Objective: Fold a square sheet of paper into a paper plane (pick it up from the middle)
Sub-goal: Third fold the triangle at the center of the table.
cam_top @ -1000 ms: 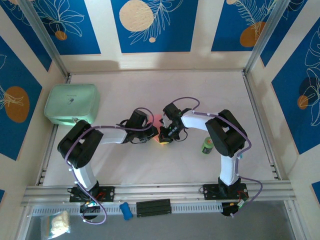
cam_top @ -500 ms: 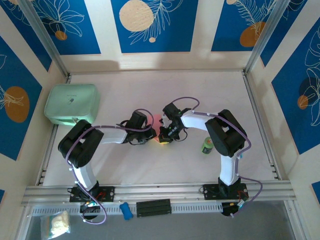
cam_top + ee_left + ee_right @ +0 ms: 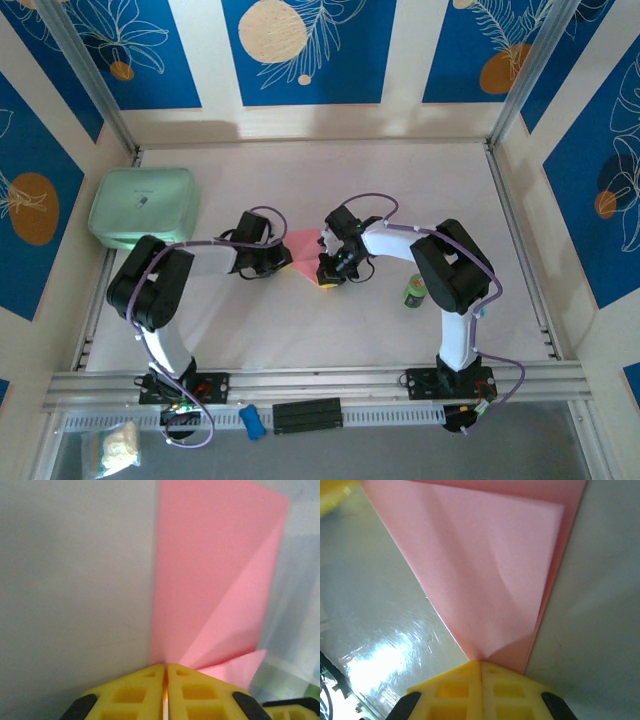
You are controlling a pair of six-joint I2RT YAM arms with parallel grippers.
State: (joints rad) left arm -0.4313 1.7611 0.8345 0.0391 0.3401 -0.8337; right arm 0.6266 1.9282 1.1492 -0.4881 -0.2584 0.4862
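white table [image 3: 400, 190], seen from above. mint-green case [image 3: 143, 207] at its far left edge. partly folded pink sheet of paper [image 3: 303, 243] near the table's middle, between the two arms, diagonal folds visible in both wrist views. left gripper [image 3: 165, 667] slightly open, yellow fingers at one corner of the sheet. right gripper [image 3: 480, 664] closed, pinching another corner. small green can [image 3: 415, 292] to the right, apart from the sheet.
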